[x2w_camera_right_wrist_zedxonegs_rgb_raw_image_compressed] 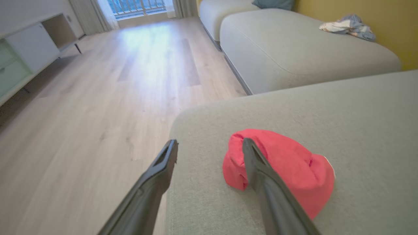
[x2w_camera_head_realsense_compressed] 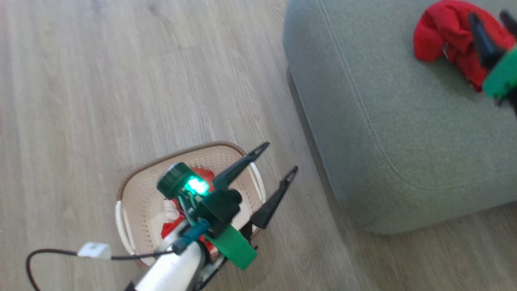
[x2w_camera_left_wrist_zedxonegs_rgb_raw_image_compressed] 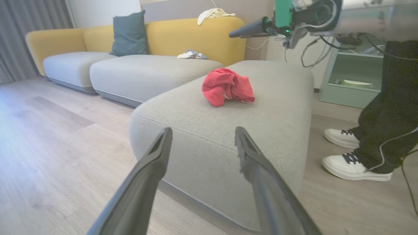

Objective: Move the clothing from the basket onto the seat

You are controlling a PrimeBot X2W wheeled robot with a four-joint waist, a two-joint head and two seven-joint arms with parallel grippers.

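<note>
Some red clothing (x2w_camera_head_realsense_compressed: 201, 174) with a patch of white lies in the basket (x2w_camera_head_realsense_compressed: 139, 194), partly hidden by the left arm that crosses above it. The cream, perforated basket stands on the wooden floor (x2w_camera_head_realsense_compressed: 121, 81), near the corner of the seat but apart from it. A second red garment (x2w_camera_head_realsense_compressed: 440, 28), bunched into a loose heap, lies on the grey seat (x2w_camera_head_realsense_compressed: 404, 141). In the left wrist view this garment (x2w_camera_left_wrist_zedxonegs_rgb_raw_image_compressed: 227, 86) sits about the middle of the seat (x2w_camera_left_wrist_zedxonegs_rgb_raw_image_compressed: 212, 130), away from its edges.

The left pincer (x2w_camera_head_realsense_compressed: 279, 157) hangs over the basket's side nearest the seat, its dark fingers spread and empty, pointing toward the seat. From its own camera the left pincer (x2w_camera_left_wrist_zedxonegs_rgb_raw_image_compressed: 202, 130) looks level across the cushion.

The right pincer (x2w_camera_head_realsense_compressed: 489, 18) is above the garment on the seat, spread wide and gripping nothing. In the right wrist view one finger of the right pincer (x2w_camera_right_wrist_zedxonegs_rgb_raw_image_compressed: 209, 143) crosses in front of the garment (x2w_camera_right_wrist_zedxonegs_rgb_raw_image_compressed: 287, 166).

A person's legs in dark trousers and white shoes (x2w_camera_left_wrist_zedxonegs_rgb_raw_image_compressed: 356, 166) stand on the floor beside the seat.
</note>
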